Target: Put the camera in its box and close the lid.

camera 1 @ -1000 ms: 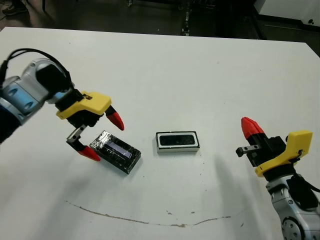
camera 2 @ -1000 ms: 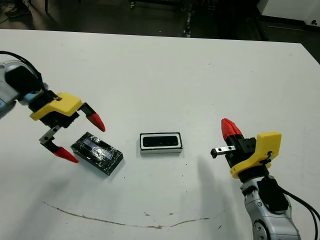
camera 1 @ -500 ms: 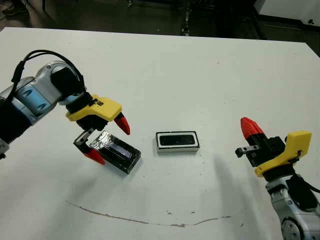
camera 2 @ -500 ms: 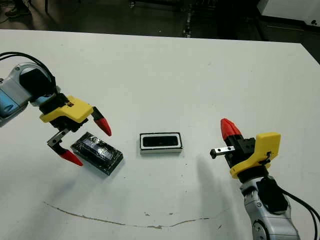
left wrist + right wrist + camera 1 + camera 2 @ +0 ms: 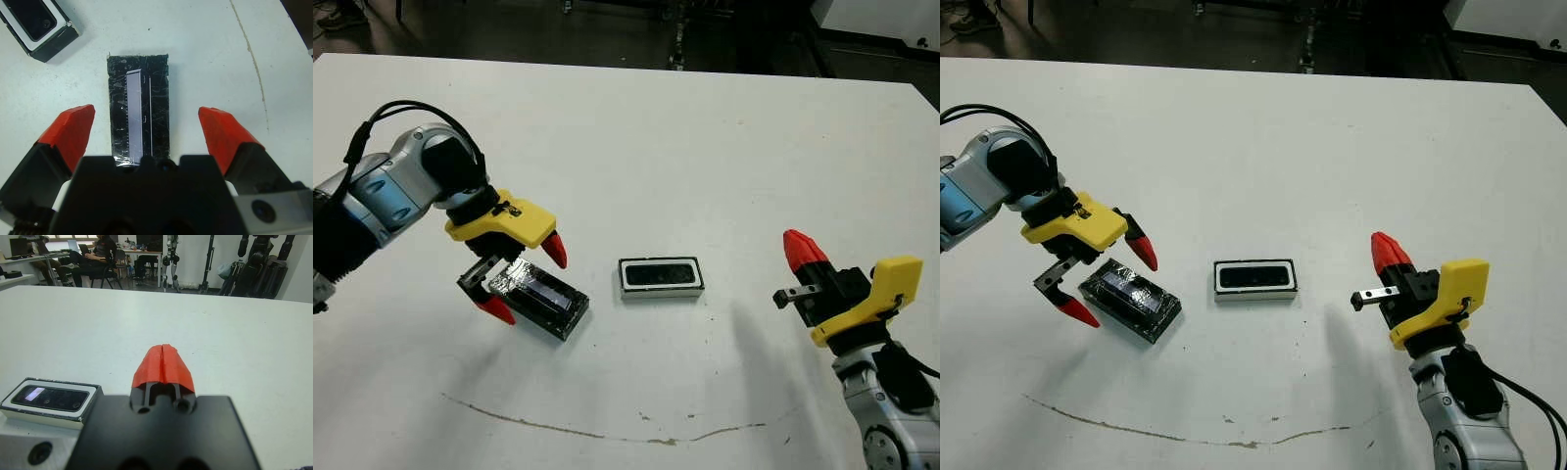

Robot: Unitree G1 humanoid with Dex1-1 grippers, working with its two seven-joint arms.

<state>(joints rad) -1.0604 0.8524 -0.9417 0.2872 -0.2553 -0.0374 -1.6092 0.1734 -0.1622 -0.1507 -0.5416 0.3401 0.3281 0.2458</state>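
Note:
The lid (image 5: 540,298) is a glossy black cover with a pale stripe, lying flat and slanted on the table's left half. My left gripper (image 5: 526,279) is open and hangs low over the lid's left end, one red fingertip (image 5: 73,129) on each side of it, not touching. The box (image 5: 661,278) stands to the right of the lid, uncovered. The camera (image 5: 660,273), a slim black bar, lies inside its white lining. My right gripper (image 5: 803,253) is shut with nothing in it, held at the right, well apart from the box (image 5: 51,399).
A thin brown curved mark (image 5: 607,431) runs across the white table (image 5: 636,147) near its front edge. Beyond the table's far edge, people (image 5: 98,259) sit at desks, and stands and chairs fill the room.
My left gripper has moved right and down toward the lid and now straddles its left end. The right arm, lid and box have not moved.

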